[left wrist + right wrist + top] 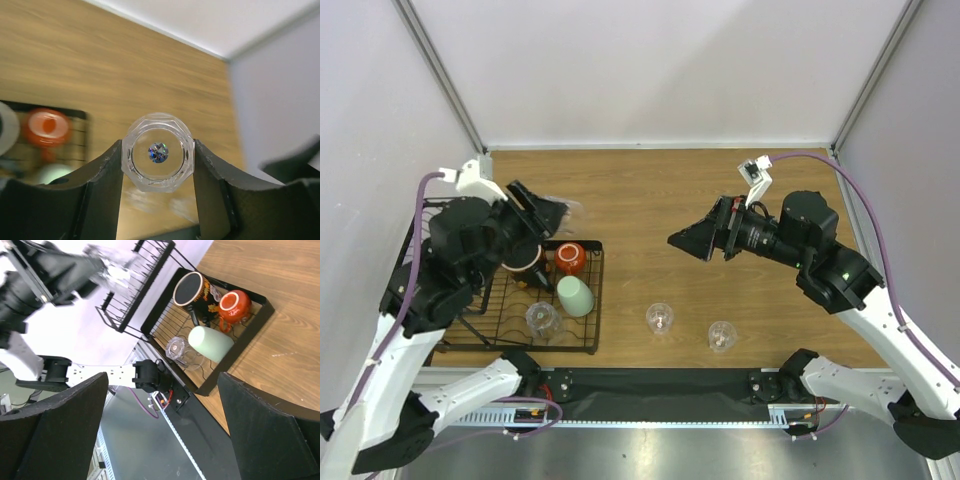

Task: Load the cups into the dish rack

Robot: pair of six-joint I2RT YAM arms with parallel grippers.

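Wooden surface [660,200] has the black dish rack [597,300] at its left with four cups [575,296] in it, so I'd ease the clear tumbler [158,159] clamped in the left jaws down into a free gap, right jaws wide apart, empty.

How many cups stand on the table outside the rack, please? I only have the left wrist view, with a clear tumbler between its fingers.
Observer: Two clear tumblers stand on the table, on the right arm's side of the dish rack.
Operator: Thank you. Is the right gripper holding anything?
Observer: No, the right gripper is open and empty.
Operator: What sits in the rack?
Observer: A dark mug, an orange-red cup, a mint-green cup and another clear tumbler.
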